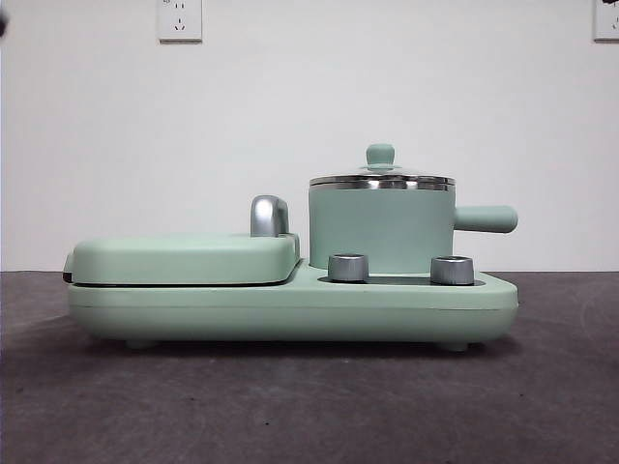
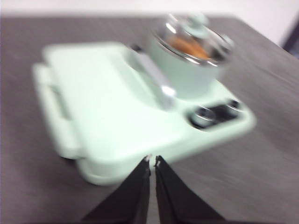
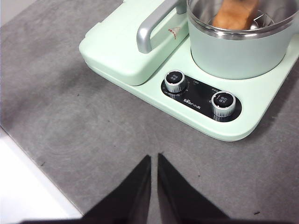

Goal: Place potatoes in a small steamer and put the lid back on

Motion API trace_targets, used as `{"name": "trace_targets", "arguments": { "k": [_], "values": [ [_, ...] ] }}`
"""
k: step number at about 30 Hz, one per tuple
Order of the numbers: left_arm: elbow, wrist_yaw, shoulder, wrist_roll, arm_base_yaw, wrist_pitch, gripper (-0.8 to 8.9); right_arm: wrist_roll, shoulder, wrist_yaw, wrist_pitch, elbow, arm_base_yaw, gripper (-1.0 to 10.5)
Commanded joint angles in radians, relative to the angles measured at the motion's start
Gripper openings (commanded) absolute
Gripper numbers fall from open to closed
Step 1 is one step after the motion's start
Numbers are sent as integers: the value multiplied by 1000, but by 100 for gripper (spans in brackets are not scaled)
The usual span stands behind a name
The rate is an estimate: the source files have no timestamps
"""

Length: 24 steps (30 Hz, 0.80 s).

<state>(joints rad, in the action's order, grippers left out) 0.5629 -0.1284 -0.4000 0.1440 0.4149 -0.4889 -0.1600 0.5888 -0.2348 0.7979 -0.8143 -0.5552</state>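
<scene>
On the dark grey table [image 1: 97, 406] sits the mint-green cooker base [image 1: 290, 309], and starting at its left end, there's the flat griddle cover [image 1: 184, 259], shut flat, with its chrome handle [image 1: 269, 215] rising at the cover's right edge. Moving along, two silver dials [image 1: 348, 268] stand on the front ledge of the base, side by side, just in front of the pot. And here's the small steamer [image 1: 382, 230], upright on the right half of the base, stubby side handle [image 1: 486, 218] sticking out to the right. The lid [image 1: 381, 174] is on it, steel rim seated level on the pot's rim, green knob on top. Through the glass the left wrist view gives an orange-brown shape inside the pot, blurred, and the right wrist view shows it more clearly: the potato is down in the steamer. Neither arm is at the pot. The left gripper [image 2: 152, 161] hangs off the table-side end of the cooker, jaws pressed almost together and empty. The right gripper [image 3: 154, 158] hovers over bare table in front of the dials, its jaws likewise closed on nothing.
</scene>
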Motion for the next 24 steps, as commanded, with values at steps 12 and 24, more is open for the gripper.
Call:
{"name": "trace_targets", "arguments": {
  "k": [12, 24],
  "values": [
    [-492, 1, 389, -179, -314, 231, 20, 11, 3, -1, -12, -7, -5, 20],
    [-538, 53, 397, -73, -359, 274, 20, 11, 3, -1, -13, -7, -5, 20]
  ]
}}
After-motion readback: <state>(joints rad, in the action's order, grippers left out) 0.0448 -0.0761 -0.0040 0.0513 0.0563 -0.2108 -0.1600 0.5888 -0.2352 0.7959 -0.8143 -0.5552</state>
